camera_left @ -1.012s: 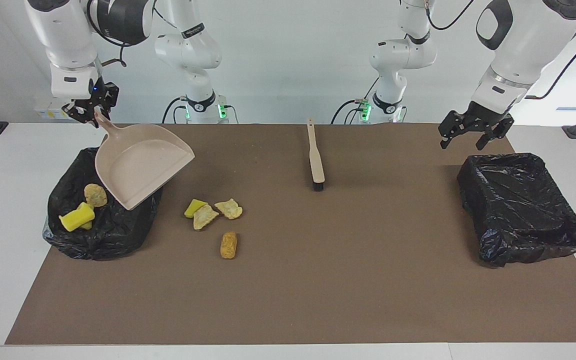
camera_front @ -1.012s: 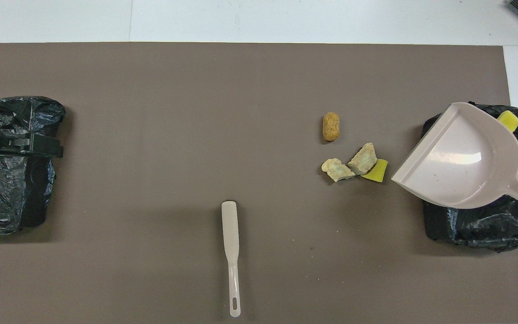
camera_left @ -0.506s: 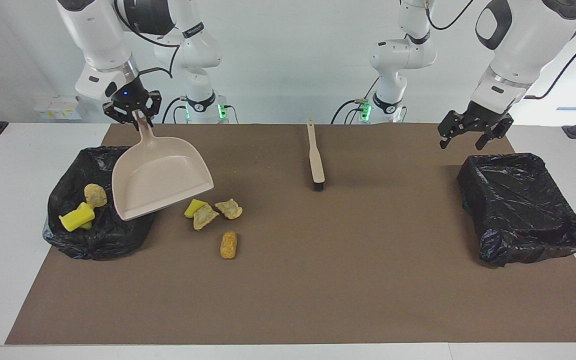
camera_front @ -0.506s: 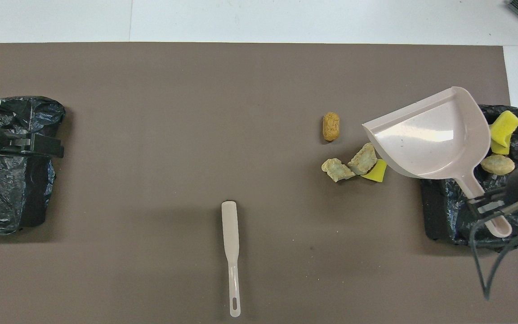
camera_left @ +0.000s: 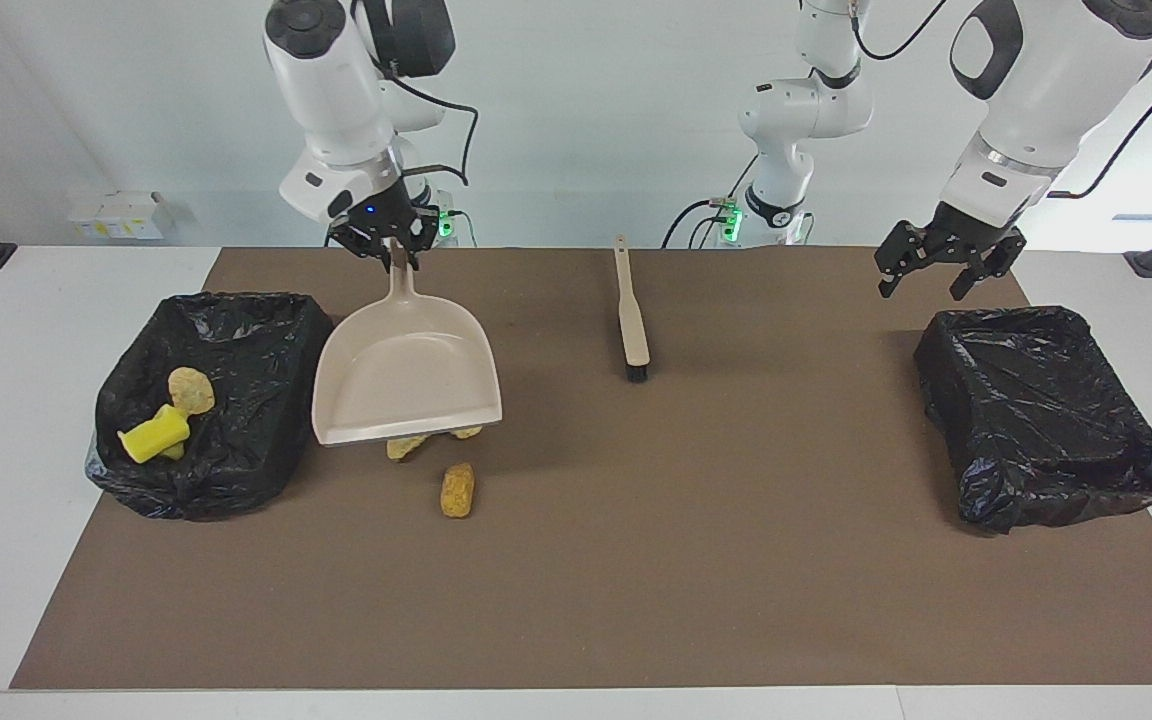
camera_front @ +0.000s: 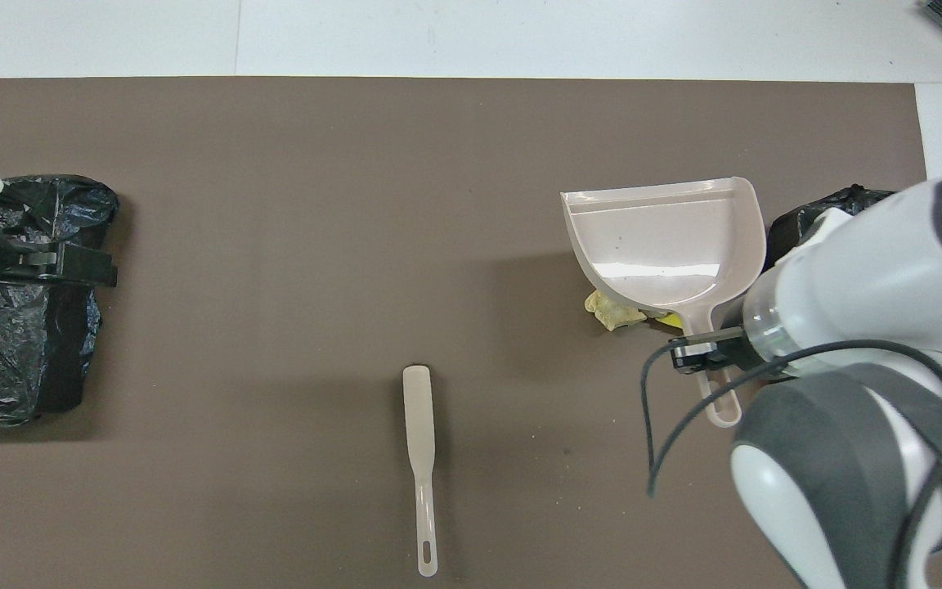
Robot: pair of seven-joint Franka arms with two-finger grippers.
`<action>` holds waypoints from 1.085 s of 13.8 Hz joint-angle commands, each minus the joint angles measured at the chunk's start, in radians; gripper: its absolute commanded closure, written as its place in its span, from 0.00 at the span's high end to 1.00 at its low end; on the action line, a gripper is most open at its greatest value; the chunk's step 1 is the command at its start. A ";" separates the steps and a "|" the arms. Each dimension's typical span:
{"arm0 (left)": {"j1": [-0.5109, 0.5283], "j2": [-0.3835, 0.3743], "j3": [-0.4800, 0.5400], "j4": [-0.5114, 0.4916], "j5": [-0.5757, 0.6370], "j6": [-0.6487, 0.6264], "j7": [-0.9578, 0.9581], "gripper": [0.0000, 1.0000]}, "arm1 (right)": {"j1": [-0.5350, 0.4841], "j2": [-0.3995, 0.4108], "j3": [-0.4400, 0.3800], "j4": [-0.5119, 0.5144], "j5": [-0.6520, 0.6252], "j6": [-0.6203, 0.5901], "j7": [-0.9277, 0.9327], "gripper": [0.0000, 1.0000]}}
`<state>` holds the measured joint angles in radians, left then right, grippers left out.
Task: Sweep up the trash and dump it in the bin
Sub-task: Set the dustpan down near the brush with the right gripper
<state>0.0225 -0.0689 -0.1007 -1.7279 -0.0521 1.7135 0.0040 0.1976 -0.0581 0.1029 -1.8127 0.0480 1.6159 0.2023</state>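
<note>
The right claw is shut tight on the handle of the beige dustpan. The pan has been swung away from the black bin, where some trash already lies, and is now held over the scraps on the worktop. More sweeping is likely needed. The facing view shows the golden scrap; overhead, the pan hides it. The left claw waits, wide open and empty, over the other bin. The brush lies untouched.

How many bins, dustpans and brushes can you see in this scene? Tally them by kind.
Black-lined bins: 2 (right arm's end, left arm's end)
Dustpan: 1
Brush: 1
Total: 4
</note>
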 commanded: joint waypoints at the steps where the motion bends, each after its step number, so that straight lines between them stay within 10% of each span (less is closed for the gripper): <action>1: 0.004 0.000 -0.005 0.014 0.008 -0.014 -0.012 1.00 | 0.078 0.153 -0.006 0.146 0.013 -0.004 0.110 0.00; 15: 0.002 -0.002 -0.005 0.011 0.008 -0.012 -0.012 1.00 | 0.322 0.644 -0.008 0.472 0.003 0.257 0.451 0.00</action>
<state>0.0222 -0.0689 -0.1015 -1.7279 -0.0521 1.7135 0.0036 0.5070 0.5208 0.0985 -1.4149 0.0482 1.8518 0.6224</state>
